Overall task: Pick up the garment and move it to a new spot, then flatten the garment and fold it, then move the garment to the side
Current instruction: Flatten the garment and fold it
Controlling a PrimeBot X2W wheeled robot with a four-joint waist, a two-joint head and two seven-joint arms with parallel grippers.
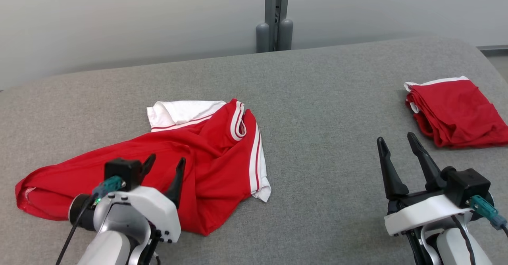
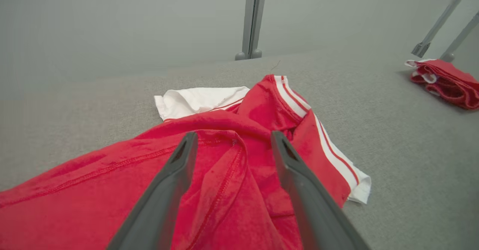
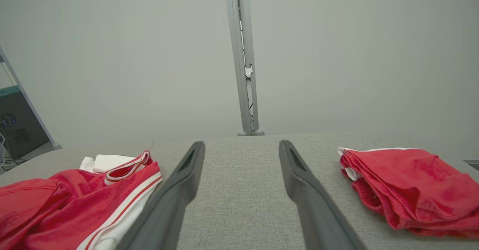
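Overhead, we saw the crumpled red garment (image 1: 206,158) whole on the grey surface (image 1: 325,138); the left wrist view showed our left fingers (image 2: 168,190) wide apart, empty, over it. Our right fingers (image 1: 390,169) gaped empty too.

Grey surface (image 1: 325,138) (perhaps a table), crumpled garment (image 1: 198,154), folded garment (image 1: 456,112)

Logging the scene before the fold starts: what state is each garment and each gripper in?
crumpled garment: unfolded, bunched, lying on the grey surface.
folded garment: folded, at the right edge.
left gripper: jaws open, empty, over the crumpled garment.
right gripper: jaws open, empty, over the grey surface.
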